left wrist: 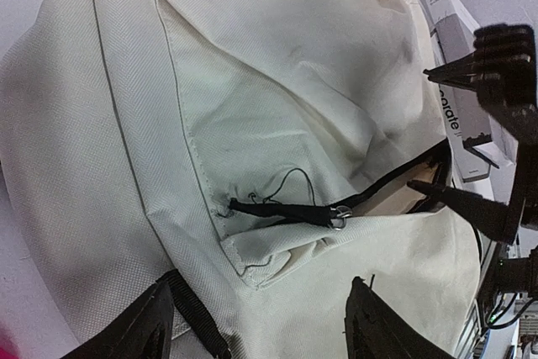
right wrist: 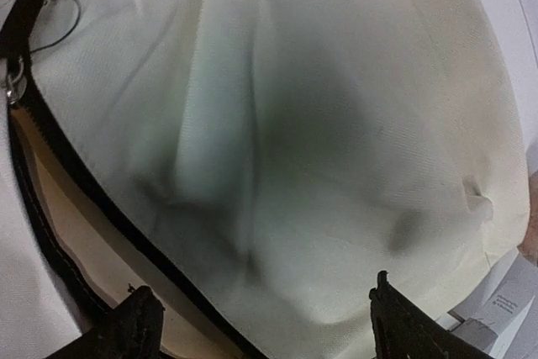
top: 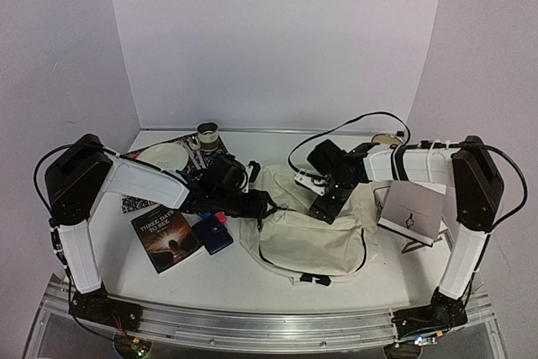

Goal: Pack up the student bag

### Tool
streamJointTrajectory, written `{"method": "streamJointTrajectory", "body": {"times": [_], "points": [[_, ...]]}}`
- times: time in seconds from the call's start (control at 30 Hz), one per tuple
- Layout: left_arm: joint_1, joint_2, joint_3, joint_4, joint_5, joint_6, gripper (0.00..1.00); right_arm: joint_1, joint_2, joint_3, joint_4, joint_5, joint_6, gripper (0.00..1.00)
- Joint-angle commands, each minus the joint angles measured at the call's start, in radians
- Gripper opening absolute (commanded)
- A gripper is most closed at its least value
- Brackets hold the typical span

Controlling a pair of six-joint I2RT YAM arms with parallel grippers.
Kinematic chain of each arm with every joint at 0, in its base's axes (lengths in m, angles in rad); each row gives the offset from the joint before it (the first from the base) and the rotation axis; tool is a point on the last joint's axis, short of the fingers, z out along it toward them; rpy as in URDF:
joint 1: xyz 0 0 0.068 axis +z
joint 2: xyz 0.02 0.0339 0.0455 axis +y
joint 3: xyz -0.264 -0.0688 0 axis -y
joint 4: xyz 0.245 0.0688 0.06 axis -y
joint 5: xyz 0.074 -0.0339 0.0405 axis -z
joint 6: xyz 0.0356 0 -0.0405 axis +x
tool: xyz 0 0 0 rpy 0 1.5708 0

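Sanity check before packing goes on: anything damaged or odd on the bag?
Yes: loose black threads curl out of the student bag where its zipper tape ends, beside the metal pull ring; the stitching there looks frayed. Nothing spilled.

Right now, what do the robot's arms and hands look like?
The left arm and right arm have white links with chunky black joints. Thin black cables loop off them. The left hand and right hand are black, each with two pointed fingers.

You have the cream student bag (top: 311, 241) lying slumped just right of frame centre, its black zipper (left wrist: 395, 181) partly open.
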Motion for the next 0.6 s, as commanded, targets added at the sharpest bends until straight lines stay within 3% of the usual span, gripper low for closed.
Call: {"method": "streamJointTrajectory", "body": {"times": [0.0,0.17,0.4,0.5,0.57], "points": [[-0.001,-0.002,0.018,0.032,0.019,0.016,0.71,0.013,0.002,-0.019,-0.04,-0.077,-0.038,0.91],[-0.002,0.014,0.013,0.032,0.042,0.015,0.71,0.016,0.052,-0.021,-0.037,-0.021,-0.065,0.96],[-0.003,0.012,-0.024,0.032,0.067,0.037,0.71,0.019,0.118,-0.027,0.006,0.076,-0.09,0.94],[-0.003,0.016,-0.042,0.032,0.075,0.043,0.71,0.026,0.135,-0.032,0.031,0.13,-0.097,0.87],[-0.003,0.021,-0.05,0.032,0.083,0.044,0.71,0.029,0.138,-0.039,0.059,0.171,-0.096,0.78]]}}
